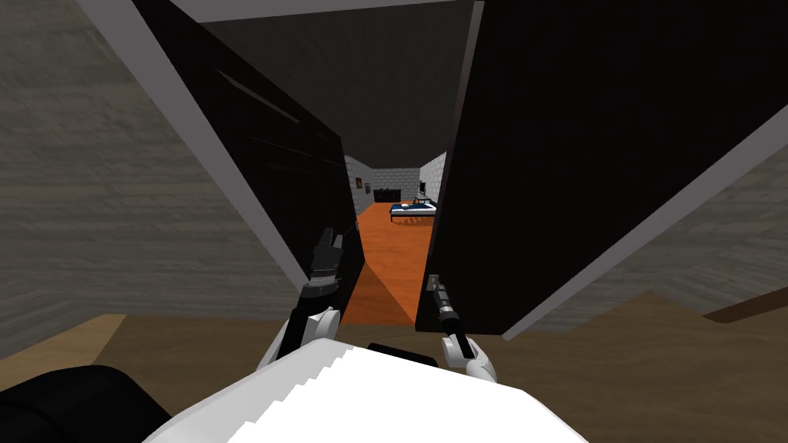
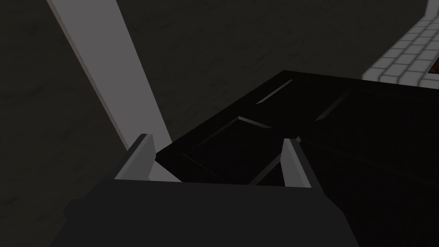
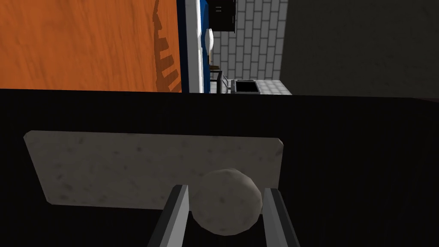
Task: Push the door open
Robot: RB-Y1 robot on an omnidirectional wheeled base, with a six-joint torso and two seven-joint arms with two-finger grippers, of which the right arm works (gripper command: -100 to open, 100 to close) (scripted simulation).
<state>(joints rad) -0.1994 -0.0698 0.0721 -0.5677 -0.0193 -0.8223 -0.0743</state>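
Right hand [image 3: 225, 188] is pinching knob [image 3: 226, 206] on dark door [image 3: 351, 171], standing ajar; left hand [image 2: 217, 139] is hanging spread. Pushing step seemingly underway; next calling for steady forward drive.

Head camera: up high, just before the doorway [image 1: 388, 254], looking somewhat down and through it.
Left wrist camera: on the left gripper [image 2: 217, 139], close to the left door [image 2: 240, 146] at the doorway's left side, looking along it.
Right wrist camera: on the right gripper [image 3: 225, 188], very close to the right door [image 3: 351, 171] at the doorway's right side, facing its knob [image 3: 226, 210].
Head and left wrist share: the left door and the white frame [image 2: 113, 73] beside the doorway.
Head and right wrist share: the right door, plus the orange floor [image 3: 85, 43] and bed [image 3: 193, 43] past the doorway.
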